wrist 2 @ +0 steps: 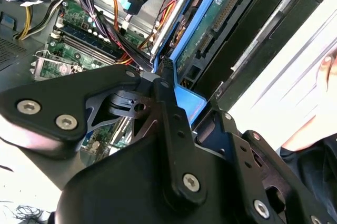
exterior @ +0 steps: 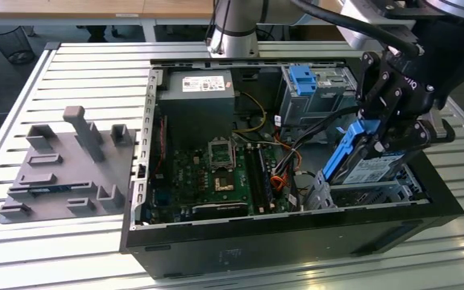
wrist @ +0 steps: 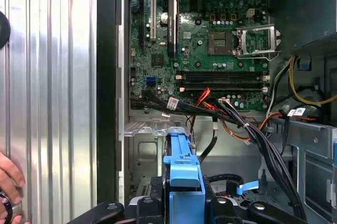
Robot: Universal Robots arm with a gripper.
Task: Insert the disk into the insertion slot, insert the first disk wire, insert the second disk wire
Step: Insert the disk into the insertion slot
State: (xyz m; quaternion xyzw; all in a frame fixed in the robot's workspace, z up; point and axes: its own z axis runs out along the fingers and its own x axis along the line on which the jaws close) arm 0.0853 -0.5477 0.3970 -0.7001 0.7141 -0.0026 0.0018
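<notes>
Blue-framed disk tilted steep, lower end at slot.

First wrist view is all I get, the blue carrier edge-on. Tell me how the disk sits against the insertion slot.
Observer: In the exterior view the disk is steeply tilted, its lower end at the insertion slot, not flat inside.
Operator: Report the grip.
Observer: There the pincer clamps the disk's upper end.
Operator: Give me the underside.
Observer: The second wrist view shows a green circuit board there.
</notes>
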